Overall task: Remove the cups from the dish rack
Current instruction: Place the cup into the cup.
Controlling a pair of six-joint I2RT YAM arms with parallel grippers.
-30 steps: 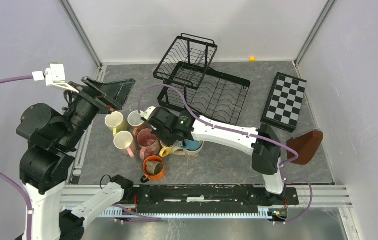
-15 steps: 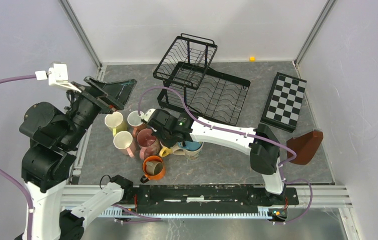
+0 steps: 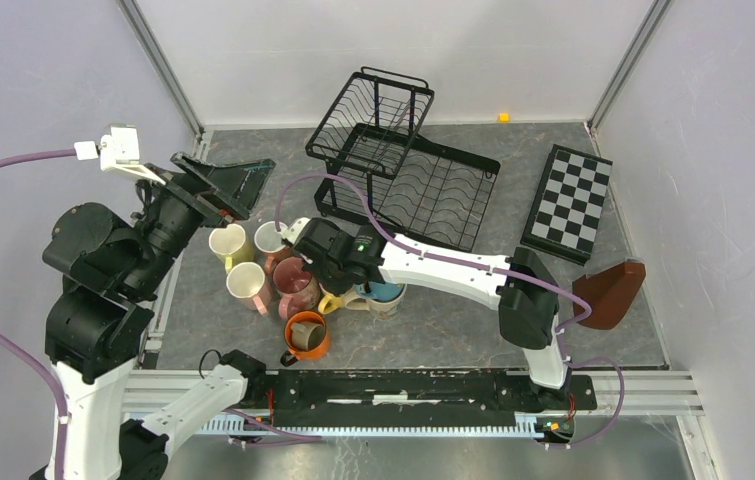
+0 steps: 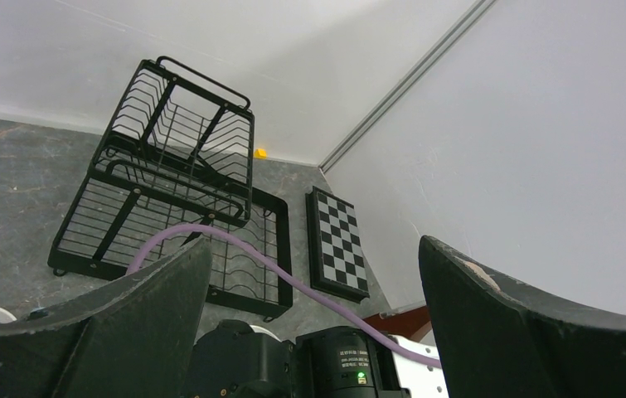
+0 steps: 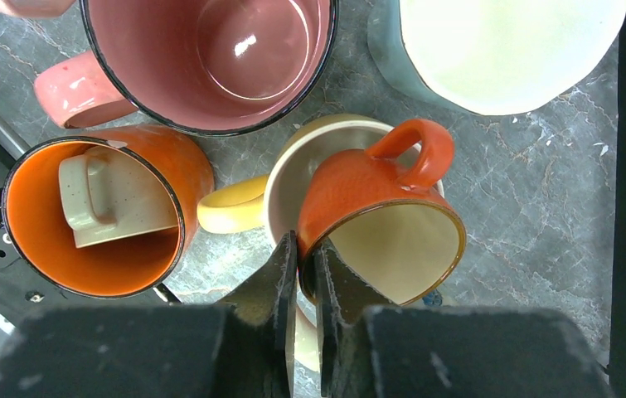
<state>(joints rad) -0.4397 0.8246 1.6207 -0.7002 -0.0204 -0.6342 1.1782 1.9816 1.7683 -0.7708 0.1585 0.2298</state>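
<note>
The black wire dish rack stands at the back centre with no cups showing in it; it also shows in the left wrist view. Several mugs cluster on the table in front of it. My right gripper is shut on the rim of a small orange mug, tilted over a yellow-handled mug. A pink mug, an orange mug holding a beige cup, and a blue-grey mug surround it. My left gripper is open, empty and raised left of the rack.
A black-and-white checkered board lies at the back right, with a brown curved object in front of it. A small yellow block sits by the back wall. The right arm's purple cable arcs over the rack's lower tray.
My left arm has shifted slightly to the right. My right gripper has hardly moved, with the orange mug still in it.
</note>
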